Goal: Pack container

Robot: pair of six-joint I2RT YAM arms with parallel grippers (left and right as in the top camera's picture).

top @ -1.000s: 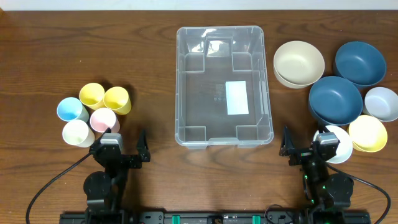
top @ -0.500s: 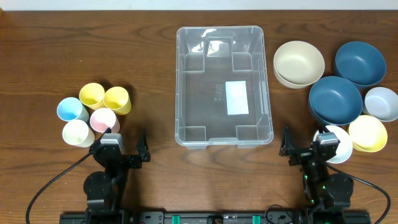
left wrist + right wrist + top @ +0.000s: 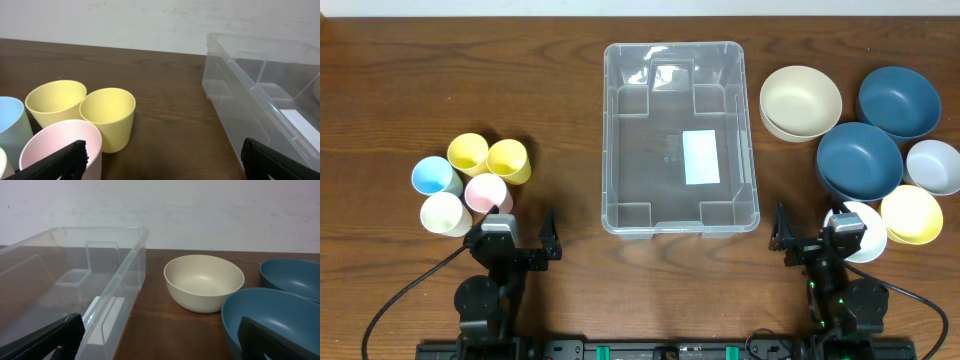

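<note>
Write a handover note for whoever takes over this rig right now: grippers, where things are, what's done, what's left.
Left gripper: open, empty, at the near edge of the table by the cups.
Right gripper: open, empty, at the near edge by the bowls.
Container: mid-table, holding only its white label.
Cups: five clustered to its left. Bowls: grouped on its right, some apparently stacked.
Done: nothing packed.
Left: presumably all cups and bowls go in.

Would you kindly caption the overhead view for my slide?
Clear container, empty but for its label, flanked by five pastel cups and assorted bowls.
</note>
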